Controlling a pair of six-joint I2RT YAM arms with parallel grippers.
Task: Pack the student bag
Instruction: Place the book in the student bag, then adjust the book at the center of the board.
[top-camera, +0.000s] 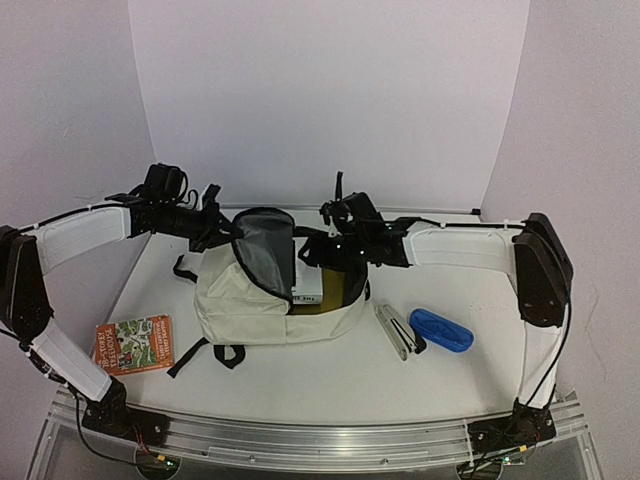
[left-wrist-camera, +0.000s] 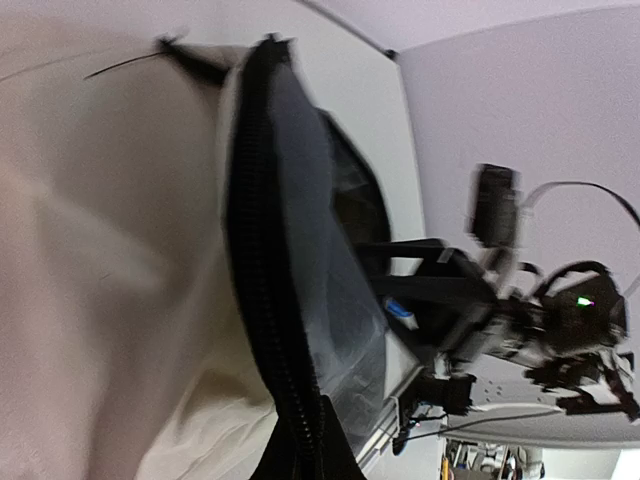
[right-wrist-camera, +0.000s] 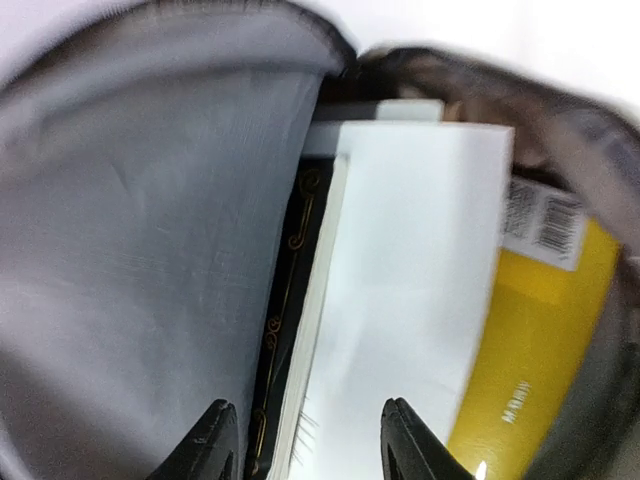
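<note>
Bag is lying between the two grippers. Left gripper is clamped shut on its flap, propping the mouth open. Right gripper is sitting in that mouth, jaws parted, gripping nothing, white book just ahead. If the left grip is slipping, the flap's dropping on the right gripper. Backing out crooked risks snagging the lining or dragging the book along.

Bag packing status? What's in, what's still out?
Done: a white book and a yellow book sit inside the backpack. In hand: the left pincer holds the flap up while the right pincer, open, hovers at the mouth by the white book. Left: the picture book, blue case and grey stick-like item lie on the table; the zip is open.
</note>
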